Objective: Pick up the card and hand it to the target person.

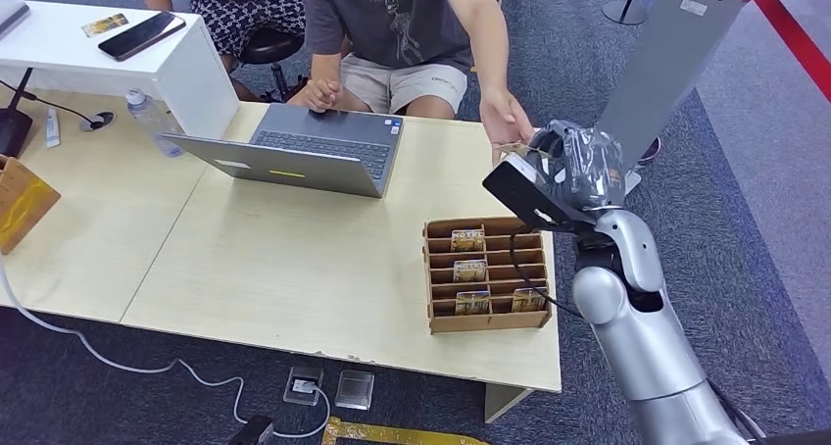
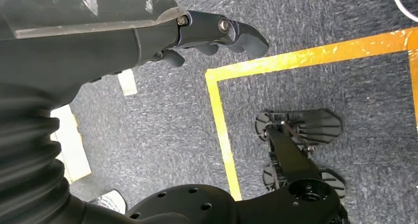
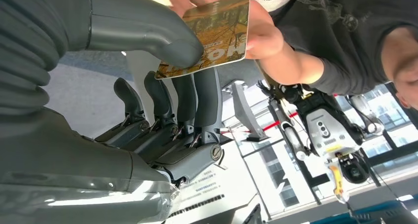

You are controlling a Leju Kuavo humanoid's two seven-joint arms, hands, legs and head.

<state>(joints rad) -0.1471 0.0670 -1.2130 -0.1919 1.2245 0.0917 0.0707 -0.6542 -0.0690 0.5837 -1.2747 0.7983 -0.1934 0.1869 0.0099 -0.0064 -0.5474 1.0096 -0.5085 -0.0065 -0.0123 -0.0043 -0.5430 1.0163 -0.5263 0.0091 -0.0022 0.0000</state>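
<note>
While the right hand (image 3: pixel 162 95) is raised past the far right corner of the table (image 1: pixel 245 259), it pinches the card (image 3: pixel 209 36) between its thick thumb, pressed on the printed face, and the dark fingers (image 3: pixel 207 93) behind it. At the card's outer edge, opposite the robot's thumb, a person's hand (image 3: pixel 251 24) touches it, thumb on the face and fingers behind. In the head view that person's hand sits just beyond the robot hand, and the card shows as a thin sliver between them.

Below and nearer than the raised hand, a brown slotted card holder (image 1: pixel 487 273) stands on the pale wood table with more cards upright in its slots. Well off to the hand's left lies an open laptop (image 1: pixel 304 151).

Over grey carpet marked with yellow tape (image 2: pixel 222 130), the left hand (image 2: pixel 207 36) hangs, fingers curled in, holding nothing.
</note>
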